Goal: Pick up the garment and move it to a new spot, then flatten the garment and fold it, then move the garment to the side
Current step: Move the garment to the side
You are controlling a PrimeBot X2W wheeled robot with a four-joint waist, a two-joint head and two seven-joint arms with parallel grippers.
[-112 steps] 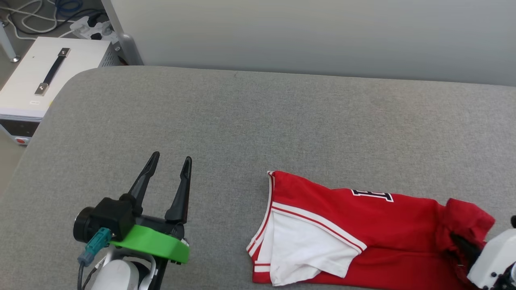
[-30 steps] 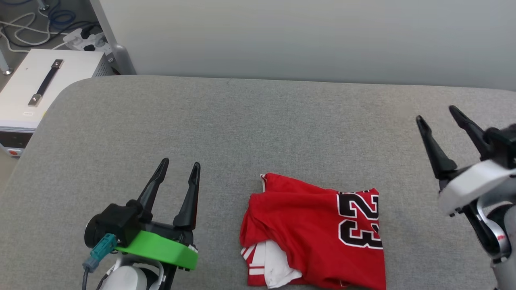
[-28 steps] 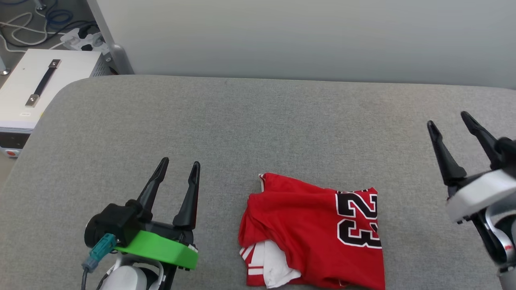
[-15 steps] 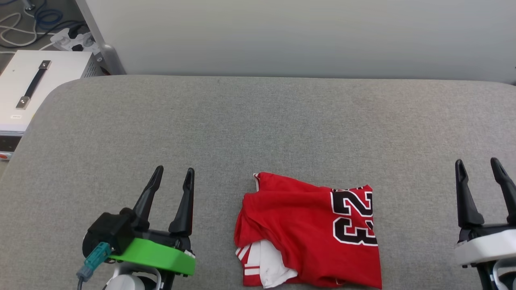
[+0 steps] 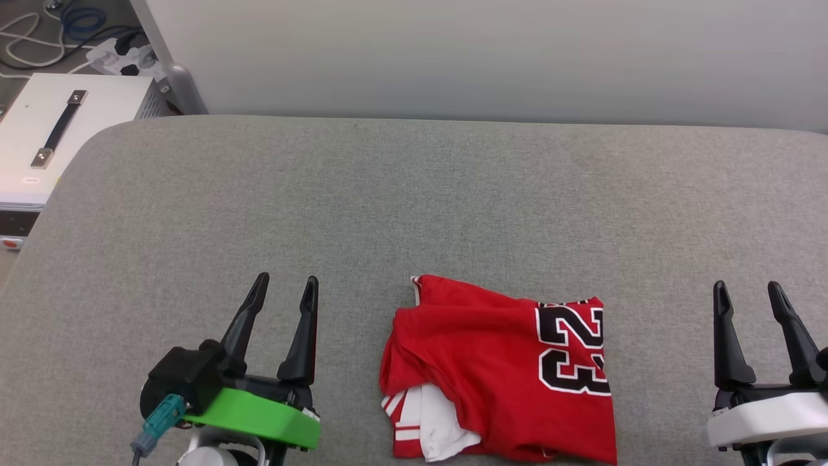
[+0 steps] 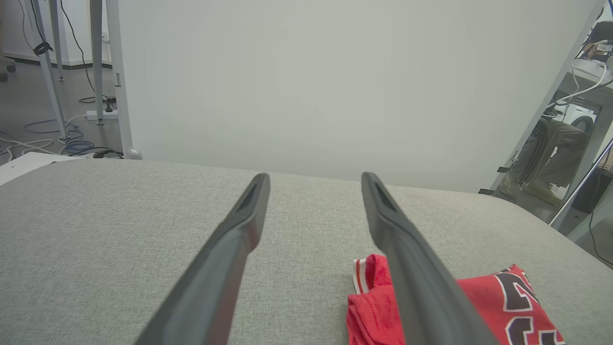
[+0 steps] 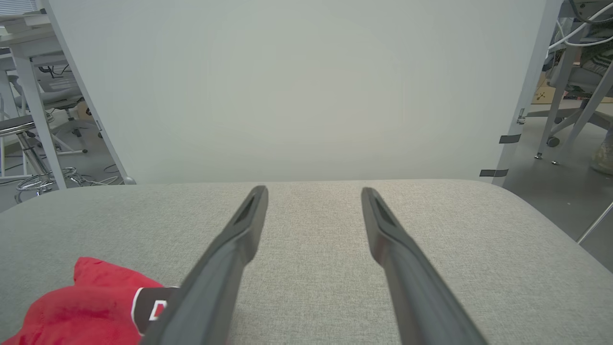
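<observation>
Red jersey T-shirt (image 5: 498,375), folded, between left gripper (image 5: 286,279) and right gripper (image 5: 745,285), both splayed, empty. Suggest pinching all layers.

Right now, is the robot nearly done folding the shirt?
Nearly. Done: the shirt lies folded in a rough square on the grey pad, number 23 up, a white sleeve poking out at one corner. In hand: nothing; the left gripper and right gripper are open, each beside the shirt and apart from it. Left: probably moving it to the side, since it sits between them.
</observation>
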